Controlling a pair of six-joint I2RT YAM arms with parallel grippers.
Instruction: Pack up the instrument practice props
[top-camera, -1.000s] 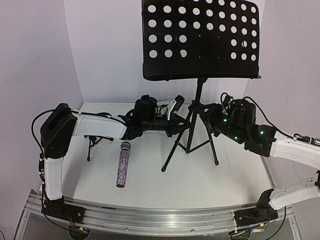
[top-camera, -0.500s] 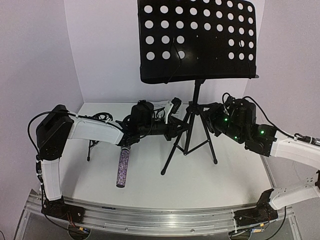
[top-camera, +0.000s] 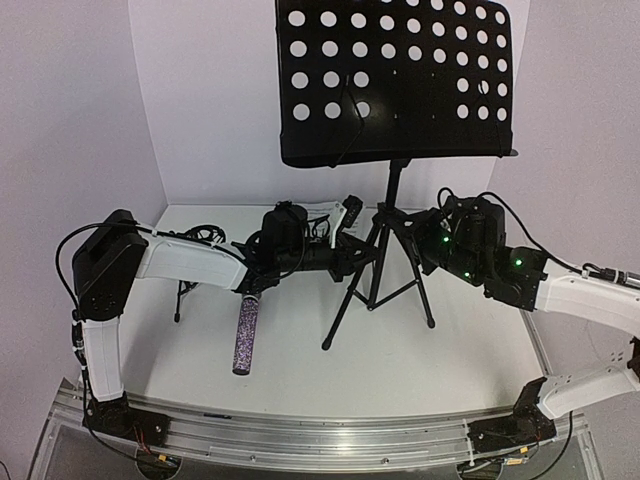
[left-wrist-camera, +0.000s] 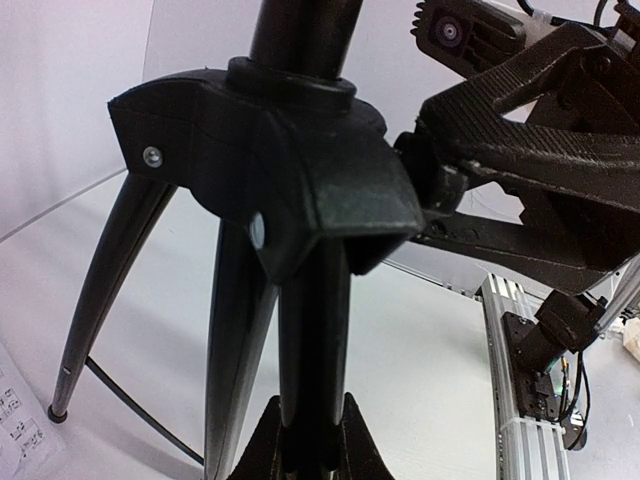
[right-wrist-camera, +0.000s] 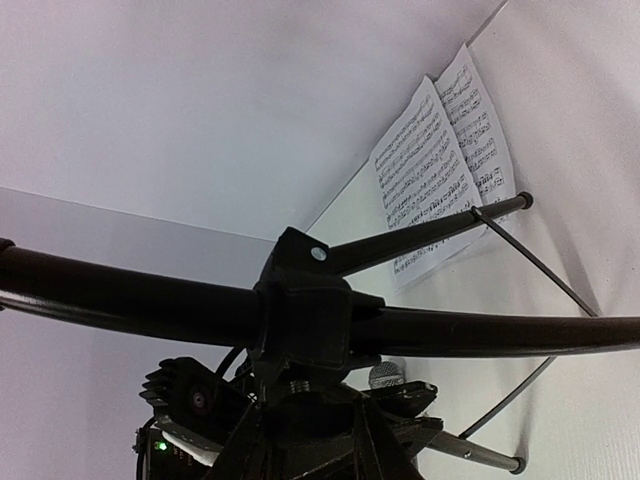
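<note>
evidently nothing is packed: music stand (top-camera: 395, 85) upright, left gripper (left-wrist-camera: 312, 440) clenched on one tripod leg, right gripper (left-wrist-camera: 435, 180) at the hub (whether it grips, cannot tell). microphone (top-camera: 245, 335) lies on the table (top-camera: 400, 370); mic stand (top-camera: 180, 290) and sheet music pages (right-wrist-camera: 440, 150) also out.

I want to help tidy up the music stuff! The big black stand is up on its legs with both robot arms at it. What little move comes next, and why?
Probably the right tool should pinch shut on the knob at the leg hub of the music stand. Its fingers sit either side of that knob, and the left tool grips the stand just below, steadying it.
</note>
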